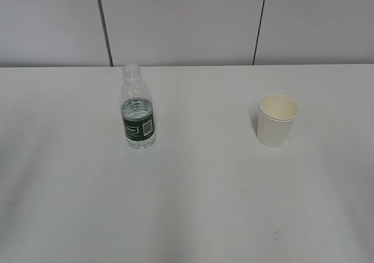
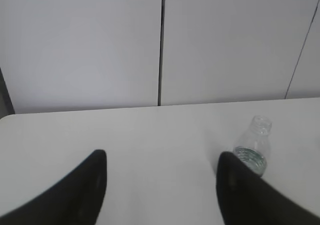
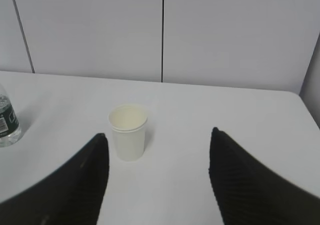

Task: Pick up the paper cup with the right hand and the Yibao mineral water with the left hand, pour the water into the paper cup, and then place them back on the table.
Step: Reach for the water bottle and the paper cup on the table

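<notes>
Pale grey wall panels (image 1: 181,23) behind; thin dark vertical seams (image 1: 104,23); even light

White table (image 1: 187,216) bears upright bottle (image 1: 138,108) and paper cup (image 1: 276,123).

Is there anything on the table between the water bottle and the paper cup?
No. In the exterior view, only bare white table lies between the water bottle and the paper cup.

Open table (image 1: 193,187) around bottle (image 1: 138,114), cup (image 1: 276,121)
</notes>
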Controlling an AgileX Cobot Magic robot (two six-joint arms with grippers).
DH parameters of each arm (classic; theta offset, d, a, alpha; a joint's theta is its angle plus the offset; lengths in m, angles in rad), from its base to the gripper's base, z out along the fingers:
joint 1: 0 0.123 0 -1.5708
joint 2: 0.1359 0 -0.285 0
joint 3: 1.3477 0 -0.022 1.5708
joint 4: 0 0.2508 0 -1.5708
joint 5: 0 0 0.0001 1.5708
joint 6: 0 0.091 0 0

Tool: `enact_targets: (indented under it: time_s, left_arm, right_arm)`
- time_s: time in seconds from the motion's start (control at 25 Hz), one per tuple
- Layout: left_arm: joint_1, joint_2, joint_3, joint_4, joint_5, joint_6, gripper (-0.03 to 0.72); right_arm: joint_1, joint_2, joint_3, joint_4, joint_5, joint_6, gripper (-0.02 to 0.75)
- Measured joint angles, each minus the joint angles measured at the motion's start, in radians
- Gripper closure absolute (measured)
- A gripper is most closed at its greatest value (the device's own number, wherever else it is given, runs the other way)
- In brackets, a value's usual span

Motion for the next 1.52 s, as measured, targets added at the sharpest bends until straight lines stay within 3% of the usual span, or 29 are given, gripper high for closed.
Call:
enact_targets:
  time_s: [0.64,1.0,1.28,1.52]
  left_arm:
    - [-0.004,0.497,0.000,0.024,-0.428,0.001,0.289]
    - [-0.004,0.676,0.088,0.029,-0.668,-0.056,0.312]
    - [-0.004,0.797,0.173,0.227,-0.907,-0.248,0.333]
    - [-0.004,0.906,0.201,0.442,-1.076,-0.330,0.334]
  right_arm:
    - [0.000,0.414,0.092,-0.006,-0.479,0.000,0.239]
    - [0.000,0.796,0.092,-0.006,-0.879,0.009,0.239]
    - [0.000,1.054,0.092,-0.006,-1.175,0.033,0.239]
    - [0.000,1.236,0.092,-0.008,-1.373,0.036,0.239]
